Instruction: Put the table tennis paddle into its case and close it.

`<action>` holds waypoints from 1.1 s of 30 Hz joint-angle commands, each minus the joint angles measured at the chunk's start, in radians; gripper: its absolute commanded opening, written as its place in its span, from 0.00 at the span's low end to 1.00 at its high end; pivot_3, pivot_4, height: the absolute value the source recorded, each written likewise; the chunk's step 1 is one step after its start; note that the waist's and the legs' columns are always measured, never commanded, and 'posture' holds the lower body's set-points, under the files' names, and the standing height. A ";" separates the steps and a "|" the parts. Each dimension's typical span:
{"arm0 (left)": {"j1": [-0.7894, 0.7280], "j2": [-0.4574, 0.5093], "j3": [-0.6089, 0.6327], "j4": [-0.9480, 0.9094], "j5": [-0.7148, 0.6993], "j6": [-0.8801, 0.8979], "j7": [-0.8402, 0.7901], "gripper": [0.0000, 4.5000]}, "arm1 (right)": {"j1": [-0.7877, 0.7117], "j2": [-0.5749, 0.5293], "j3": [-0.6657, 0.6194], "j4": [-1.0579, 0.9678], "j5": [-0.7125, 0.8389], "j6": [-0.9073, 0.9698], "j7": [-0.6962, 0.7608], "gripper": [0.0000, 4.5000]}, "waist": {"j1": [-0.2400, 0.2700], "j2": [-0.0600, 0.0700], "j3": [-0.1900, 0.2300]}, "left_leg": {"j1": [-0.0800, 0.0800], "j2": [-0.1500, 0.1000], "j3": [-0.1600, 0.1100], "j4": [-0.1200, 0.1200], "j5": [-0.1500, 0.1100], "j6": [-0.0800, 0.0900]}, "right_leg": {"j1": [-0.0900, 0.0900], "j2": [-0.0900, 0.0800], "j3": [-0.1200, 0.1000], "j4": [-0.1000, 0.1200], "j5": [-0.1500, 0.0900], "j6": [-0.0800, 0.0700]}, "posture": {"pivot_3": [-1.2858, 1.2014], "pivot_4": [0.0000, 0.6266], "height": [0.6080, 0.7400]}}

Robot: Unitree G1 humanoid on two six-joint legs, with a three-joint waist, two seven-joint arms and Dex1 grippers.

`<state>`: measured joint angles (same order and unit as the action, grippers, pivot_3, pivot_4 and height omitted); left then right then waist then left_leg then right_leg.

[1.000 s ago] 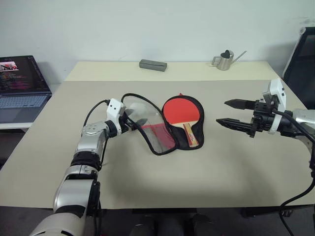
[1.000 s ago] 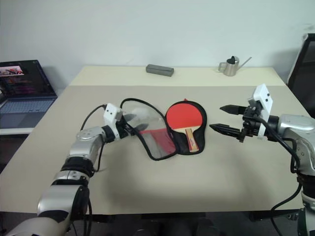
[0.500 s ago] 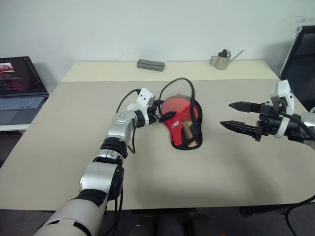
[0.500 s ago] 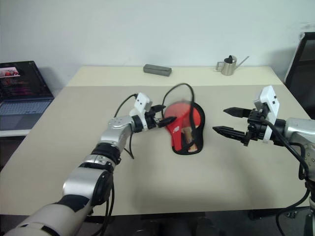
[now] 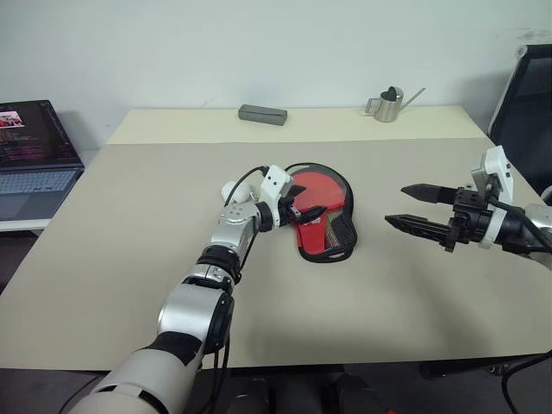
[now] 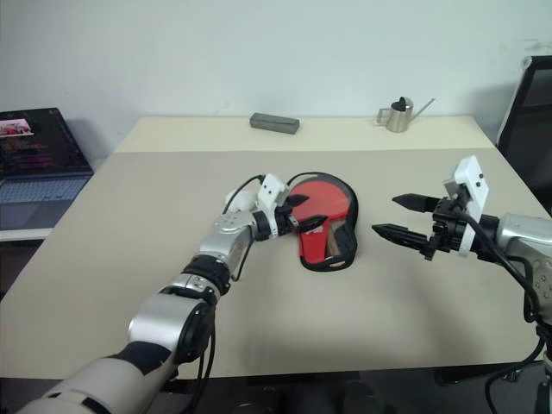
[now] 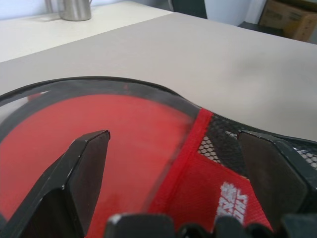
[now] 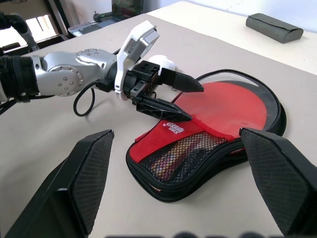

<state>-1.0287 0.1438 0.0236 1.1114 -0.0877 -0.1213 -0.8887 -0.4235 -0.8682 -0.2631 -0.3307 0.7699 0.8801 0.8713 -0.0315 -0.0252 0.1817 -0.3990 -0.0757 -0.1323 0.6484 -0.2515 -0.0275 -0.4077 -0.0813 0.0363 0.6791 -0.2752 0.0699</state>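
One case (image 5: 323, 216) lies near the middle of the table (image 5: 129, 259), folded over so its red side with the black mesh pocket and white lettering faces up; a black zip edge runs around it. One table tennis paddle (image 8: 233, 106) lies inside it, its red face showing through the clear round part of the cover, the handle end hidden under the mesh pocket. A white pompom (image 8: 161, 63) sits just beside the case, near the left wrist.

Two grippers are in view, and both stand with jaws spread, holding nothing. The left gripper (image 5: 304, 215) reaches in from the left and hangs just over the case, one finger above the red round part and the other above the mesh pocket; whether either fingertip touches the fabric I cannot tell. The right gripper (image 5: 412, 208) hovers above the table to the right of the case, well apart from it, pointing toward it.

At the far edge of the table stand two other things: one grey rectangular box (image 5: 263, 114) and one small metal watering can (image 5: 390, 105), well apart from each other. One open laptop (image 5: 34, 151) sits on a lower surface to the left of the table.
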 commanded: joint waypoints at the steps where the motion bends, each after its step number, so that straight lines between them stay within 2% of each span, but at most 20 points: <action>1: 0.025 0.001 -0.007 -0.048 0.001 -0.019 -0.012 1.00 | -0.035 0.035 -0.001 -0.033 0.036 0.007 -0.039 0.99 | -0.001 0.000 0.000 | 0.000 0.000 0.000 0.000 0.000 0.000 | 0.000 0.000 0.000 0.000 0.000 0.000 | 0.52 0.24 1.00; 9: 0.104 -0.012 -0.018 -0.181 -0.024 0.014 -0.028 1.00 | -0.084 0.158 0.037 -0.004 0.056 0.046 -0.155 0.99 | 0.001 0.000 0.000 | 0.000 0.000 0.000 0.001 0.000 0.000 | 0.000 0.000 0.001 0.000 0.000 0.000 | 0.52 0.24 1.00; 12: 0.135 0.028 -0.005 -0.306 -0.062 0.072 -0.079 1.00 | -0.098 0.207 0.046 0.014 0.074 0.095 -0.215 0.99 | -0.001 0.000 0.000 | 0.000 0.000 0.000 0.000 0.000 0.000 | 0.000 0.000 0.001 0.001 0.000 0.000 | 0.52 0.24 1.00; 17: 0.194 0.119 0.008 -0.539 -0.137 0.224 -0.149 1.00 | -0.117 0.229 0.057 0.046 0.072 0.134 -0.254 0.99 | -0.003 0.000 0.000 | 0.001 0.000 0.000 0.000 0.000 0.000 | -0.001 0.001 0.002 0.001 0.000 0.000 | 0.52 0.24 1.00; 21: 0.292 0.281 0.014 -0.820 -0.231 0.403 -0.261 1.00 | -0.157 0.260 0.060 0.112 0.056 0.170 -0.315 0.99 | -0.008 0.001 0.000 | 0.001 0.001 0.000 0.000 0.000 0.000 | -0.001 0.001 0.003 0.001 0.000 0.000 | 0.52 0.24 1.00; 24: 0.338 0.390 0.038 -0.955 -0.290 0.500 -0.301 1.00 | -0.171 0.262 0.086 0.137 0.021 0.161 -0.326 0.99 | -0.008 0.001 0.000 | 0.001 0.001 0.000 0.000 0.000 0.000 | -0.002 0.001 0.003 0.001 0.000 0.000 | 0.52 0.24 1.00; 28: 0.369 0.535 0.091 -1.089 -0.373 0.609 -0.344 1.00 | -0.199 0.269 0.131 0.178 -0.019 0.183 -0.347 0.99 | -0.009 0.001 0.000 | 0.001 0.001 0.000 0.000 0.000 0.000 | -0.002 0.001 0.003 0.001 0.000 0.000 | 0.52 0.24 1.00; 33: 0.385 0.637 0.151 -1.182 -0.447 0.669 -0.348 1.00 | -0.234 0.299 0.167 0.228 -0.041 0.195 -0.338 0.99 | -0.009 0.001 0.000 | 0.001 0.001 0.000 0.000 0.000 0.000 | -0.001 0.001 0.003 0.001 0.000 0.000 | 0.52 0.24 1.00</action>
<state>-0.6403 0.7597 0.1322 -0.0187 -0.4986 0.5367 -1.2334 -0.6312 -0.5724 -0.0927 -0.0990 0.7270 1.0729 0.5231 -0.0406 -0.0245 0.1815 -0.3980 -0.0745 -0.1320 0.6479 -0.2515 -0.0275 -0.4089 -0.0800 0.0392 0.6797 -0.2751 0.0695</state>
